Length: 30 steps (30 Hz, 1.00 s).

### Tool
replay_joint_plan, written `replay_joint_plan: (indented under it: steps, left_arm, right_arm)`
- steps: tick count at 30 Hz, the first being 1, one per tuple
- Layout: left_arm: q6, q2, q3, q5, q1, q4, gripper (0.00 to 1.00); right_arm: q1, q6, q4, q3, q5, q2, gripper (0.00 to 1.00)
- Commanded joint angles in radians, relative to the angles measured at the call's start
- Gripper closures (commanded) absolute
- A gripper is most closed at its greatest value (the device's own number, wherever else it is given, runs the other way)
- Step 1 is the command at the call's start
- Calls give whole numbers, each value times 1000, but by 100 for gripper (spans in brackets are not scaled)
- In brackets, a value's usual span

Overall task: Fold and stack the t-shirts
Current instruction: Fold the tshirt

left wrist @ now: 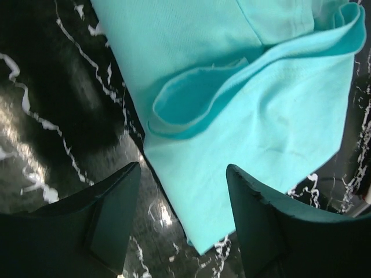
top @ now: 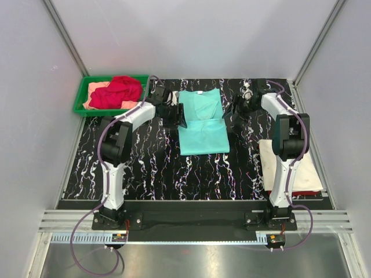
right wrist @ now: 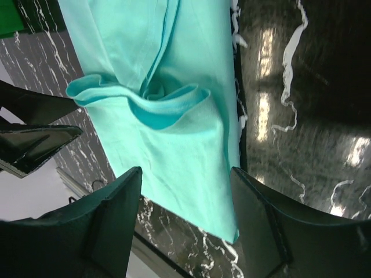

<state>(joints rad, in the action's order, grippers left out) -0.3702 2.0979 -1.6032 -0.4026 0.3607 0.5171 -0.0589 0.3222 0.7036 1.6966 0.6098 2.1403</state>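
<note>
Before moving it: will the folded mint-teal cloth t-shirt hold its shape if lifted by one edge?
Probably not: the mint-teal t-shirt shows loosely gaping folds, so it likely sags and unfolds. Pushed, it may bunch on the black marbled table.

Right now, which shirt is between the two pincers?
The teal shirt, flat in the middle. The red shirt and peach shirt sit in the green tray; the white shirt lies far right.

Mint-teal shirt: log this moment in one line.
mint-teal shirt: flat, sleeves folded inward | left gripper: open over its edge | right gripper: open over its edge
</note>
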Motion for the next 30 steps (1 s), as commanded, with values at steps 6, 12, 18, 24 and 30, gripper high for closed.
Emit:
replay_joint_plan:
  steps: [6,12,18,24,30]
  left_arm:
    - [-4,62,-93,13,-5,-101,44]
    - [-13,77,-98,27,-5,-123,50]
    - [-41,102,-103,5,-9,-152,61]
    - [-55,155,-156,42,-11,-138,91]
    - [-20,185,-222,128,-11,-78,97]
  right_arm:
    - [-6,-37,-82,86,8,107,41]
    - [-9,-9,-145,92,36,147,46]
    - [-16,14,-171,138,50,176,51]
    - [-19,51,-142,189,-5,224,93]
    - [-19,58,-133,187,-105,231,98]
